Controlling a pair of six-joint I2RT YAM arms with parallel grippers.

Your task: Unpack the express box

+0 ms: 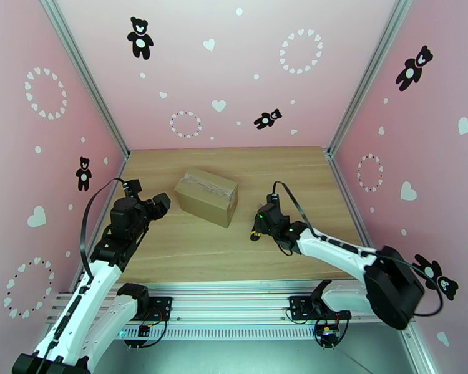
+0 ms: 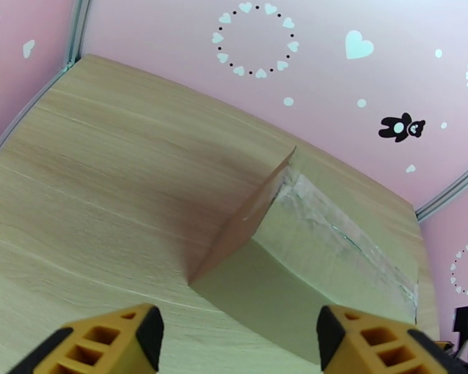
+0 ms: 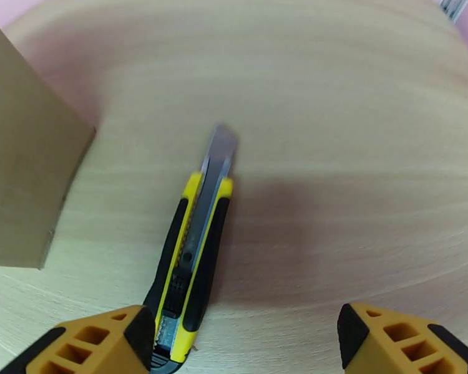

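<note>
The express box, a closed brown carton with clear tape along its top seam, stands on the wooden table. My left gripper hovers just left of it, open; in the left wrist view the express box lies ahead between the yellow fingers. The yellow-black utility knife lies flat on the table with its blade out, pointing away. My right gripper is open around the knife's handle end, which sits close to the left finger. A box corner shows at left.
Pink walls with bear and heart stickers close the table on three sides. Bare wood lies in front of the box and to the right of the right gripper. An aluminium rail runs along the near edge.
</note>
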